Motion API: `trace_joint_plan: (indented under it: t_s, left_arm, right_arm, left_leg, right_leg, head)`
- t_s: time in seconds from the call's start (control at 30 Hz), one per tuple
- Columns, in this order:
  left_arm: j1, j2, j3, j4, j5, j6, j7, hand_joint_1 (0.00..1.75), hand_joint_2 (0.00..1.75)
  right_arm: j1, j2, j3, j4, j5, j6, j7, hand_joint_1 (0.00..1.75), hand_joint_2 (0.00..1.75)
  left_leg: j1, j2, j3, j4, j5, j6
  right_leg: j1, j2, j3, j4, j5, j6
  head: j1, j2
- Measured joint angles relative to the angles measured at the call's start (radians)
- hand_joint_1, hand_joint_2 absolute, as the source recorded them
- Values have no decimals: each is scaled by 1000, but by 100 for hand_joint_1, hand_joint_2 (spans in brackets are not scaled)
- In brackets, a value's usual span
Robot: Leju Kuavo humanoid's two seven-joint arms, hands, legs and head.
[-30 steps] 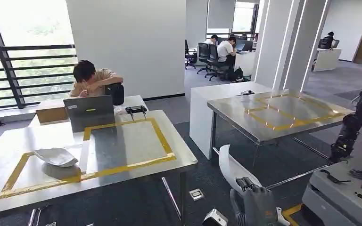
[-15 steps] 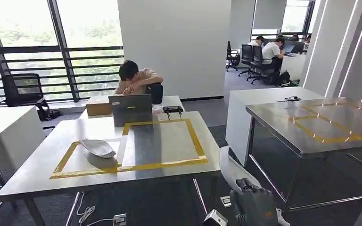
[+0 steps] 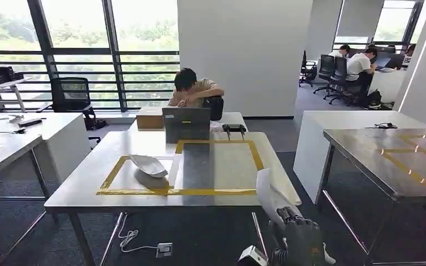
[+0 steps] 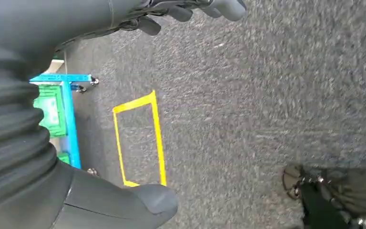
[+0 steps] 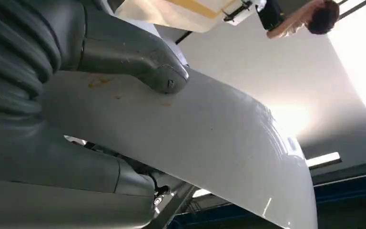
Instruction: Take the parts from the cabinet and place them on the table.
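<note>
My right hand (image 3: 302,243) is low in the head view, gripping a curved white part (image 3: 268,195) that stands upright above it, in front of the table's near edge. The right wrist view shows the same white part (image 5: 209,143) close up, with the thumb (image 5: 138,59) pressing on its surface. A second white part (image 3: 148,164) lies on the steel table (image 3: 83,180), inside the left end of a yellow tape rectangle (image 3: 216,192). My left hand (image 4: 38,57) hangs over grey carpet with its fingers (image 4: 195,9) apart and nothing in it.
A person (image 3: 191,88) sits behind a laptop (image 3: 186,123) at the table's far side. Another steel table (image 3: 366,147) with yellow tape stands to the right, and white desks (image 3: 44,124) to the left. A socket box (image 3: 164,250) and cable lie on the carpet under the table.
The camera has turned left: the table with the yellow rectangle now sits in the centre and the right table has slid toward the edge. My right hand still holds the white part.
</note>
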Motion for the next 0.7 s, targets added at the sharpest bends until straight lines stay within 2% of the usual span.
trace_joint_plan:
  t_s: [0.13,0.27,0.3,0.33,0.4,0.43,0.47,0.5,0.53,0.57,0.6,0.63,0.67,0.7]
  left_arm:
    - [-3,0,0,0,-1,2,-1,0,175]
    - [-2,0,2,0,-1,2,-9,0,175]
    - [-3,2,2,0,-1,2,-9,0,175]
    - [-3,2,2,0,-1,2,-10,0,175]
    - [-1,3,2,0,-1,2,-10,0,175]
    - [-1,3,2,0,-1,2,-10,0,175]
    - [-1,1,2,0,-1,2,-10,0,175]
    - [-4,0,2,0,-1,2,-10,0,175]
    - [-6,0,2,0,-1,2,-11,0,175]
    - [-7,0,2,0,-1,2,-11,0,175]
    - [-6,1,2,0,-1,2,-10,0,175]
    - [-6,1,2,0,-1,2,-10,0,175]
    - [-6,1,2,0,-1,2,-10,0,175]
    - [-6,0,2,0,-1,2,-10,0,175]
  right_arm:
    - [0,0,0,0,0,0,0,175,175]
    - [0,0,0,0,0,0,-1,175,175]
    - [0,0,0,0,0,0,-1,175,175]
    - [0,0,0,0,1,0,-2,175,175]
    - [-2,0,0,0,2,0,-2,175,175]
    - [-4,0,0,0,2,0,-2,175,175]
    - [-4,0,0,0,2,0,-2,175,175]
    - [-5,0,0,0,3,-1,-2,175,175]
    - [-4,-2,0,0,3,-1,-3,175,175]
    - [-2,-3,0,1,3,0,-1,175,175]
    - [1,-3,0,2,3,0,-1,175,175]
    - [3,-3,0,3,3,0,-2,175,175]
    - [4,-3,0,3,3,0,-1,175,175]
    - [4,-3,0,3,3,0,-2,175,175]
  left_leg:
    - [-3,2,0,0,-1,11]
    - [-4,3,-1,2,0,14]
    - [-13,4,-4,8,-4,21]
    - [-11,3,-5,7,-4,28]
    - [-12,1,-10,4,-1,32]
    - [-5,-1,2,-12,7,38]
    - [1,-2,8,-22,15,40]
    - [3,-2,7,-25,19,46]
    - [3,-3,4,-25,20,47]
    - [3,-7,2,-24,21,47]
    - [3,-10,-1,-23,22,45]
    - [4,-15,-3,-22,24,42]
    - [6,-18,-4,-19,24,38]
    - [11,-22,-6,-14,22,30]
  right_leg:
    - [-1,1,3,-8,6,11]
    - [-3,1,3,-11,9,25]
    - [-8,1,4,-16,13,36]
    - [-10,0,4,-15,13,42]
    - [-10,-4,5,-17,14,44]
    - [-5,-5,7,-16,12,49]
    - [-12,25,1,3,-1,51]
    - [-13,50,-20,46,-35,52]
    - [-14,63,-55,122,-78,53]
    - [-15,66,-95,206,-116,55]
    - [-17,67,-127,270,-138,57]
    - [-20,67,-140,294,-133,60]
    - [-24,67,-128,269,-110,62]
    - [-29,67,-90,196,-67,66]
  head:
    - [0,0]
    - [0,0]
    - [0,0]
    - [0,0]
    - [0,0]
    - [0,0]
    - [0,0]
    - [0,0]
    - [0,0]
    - [0,0]
    - [0,0]
    - [0,0]
    - [0,0]
    - [0,0]
